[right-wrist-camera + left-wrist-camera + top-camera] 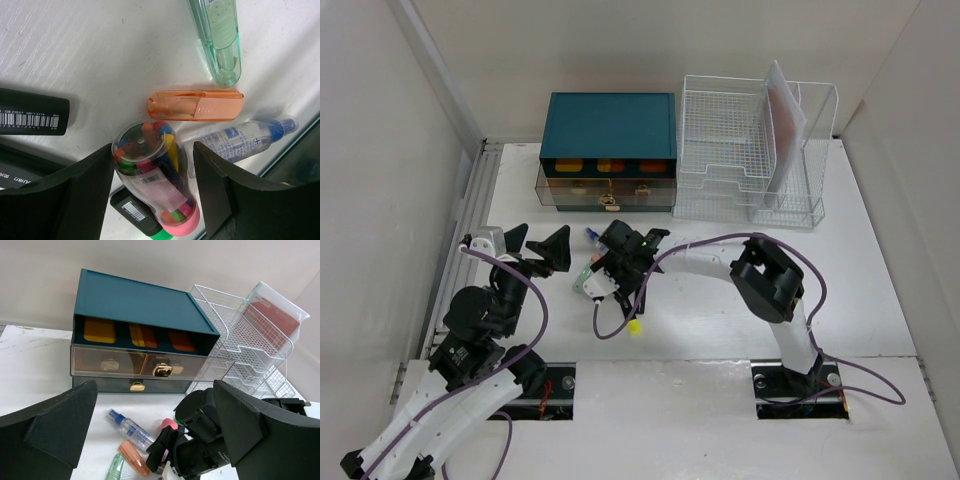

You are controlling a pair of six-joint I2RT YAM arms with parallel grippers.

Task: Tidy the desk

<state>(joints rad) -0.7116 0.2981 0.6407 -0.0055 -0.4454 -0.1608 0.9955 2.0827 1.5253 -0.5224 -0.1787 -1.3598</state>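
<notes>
A plain white desk [880,300] walled in white fills the view, bare on its right half. A loose cluster of small things lies left of centre, near the drawers.

The right gripper [152,150] hangs over that cluster with its jaws spread to either side of a clear tube of coloured pieces [150,170]. One finger looks to be against the tube wall and the other stands just off it, so nothing is pinched yet. The tube's pink cap [182,222] points towards the wrist. Just beyond its clear end lies an orange translucent case [195,105], with a green tube [220,40] farther out. A small spray bottle [240,137] lies to one side and a black marker [30,115] to the other.

The step in hand appears to be taking the clear tube. It would go best with the jaws centred on the tube's middle, so that both pads meet it together. A round, smooth body may roll or squirt out. A straight lift should spare the orange case beside it.

The left gripper [537,248] hovers to the left, jaws wide apart and holding nothing. At the far edge stand the teal drawer box [610,125] and, to its right, the wire rack [730,150].
</notes>
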